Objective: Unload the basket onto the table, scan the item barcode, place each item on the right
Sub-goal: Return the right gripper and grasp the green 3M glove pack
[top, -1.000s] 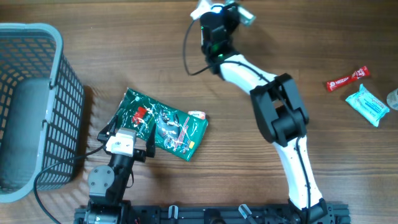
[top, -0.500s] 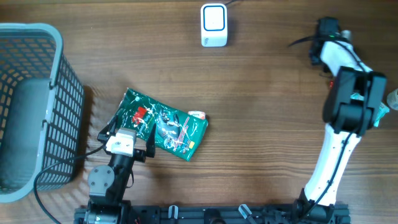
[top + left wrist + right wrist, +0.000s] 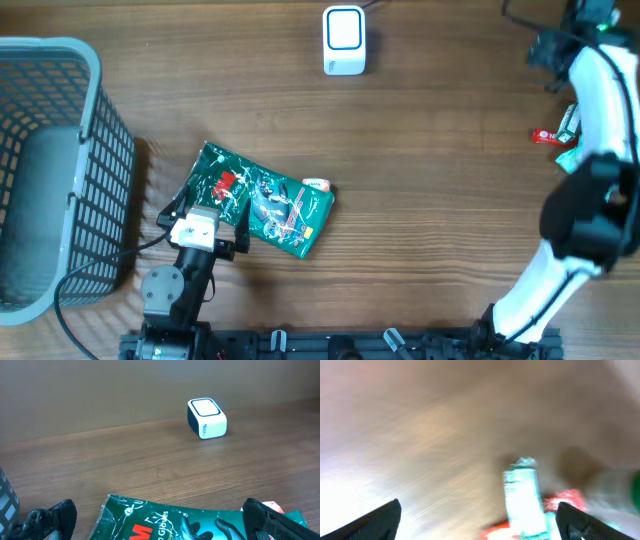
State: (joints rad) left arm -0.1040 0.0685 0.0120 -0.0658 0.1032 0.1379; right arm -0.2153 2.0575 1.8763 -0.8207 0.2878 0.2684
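Observation:
The white barcode scanner (image 3: 344, 40) (image 3: 206, 418) stands at the table's far middle. A green glove packet (image 3: 265, 200) (image 3: 200, 520) lies flat at the near left. My left gripper (image 3: 205, 217) (image 3: 160, 522) is open, its fingers held level well above the packet. My right arm (image 3: 600, 90) reaches to the far right edge. In the blurred right wrist view the right gripper (image 3: 480, 525) is open, with a pale teal-and-white packet (image 3: 522, 495) and a red wrapper (image 3: 565, 500) below it.
A grey wire basket (image 3: 50, 170) fills the left edge. A red snack bar (image 3: 545, 136) and a teal packet (image 3: 570, 158) lie at the right edge, partly hidden by the right arm.
My right arm has swung from the scanner to the far right edge, and its gripper has opened. The left arm and the green packet have stayed still.

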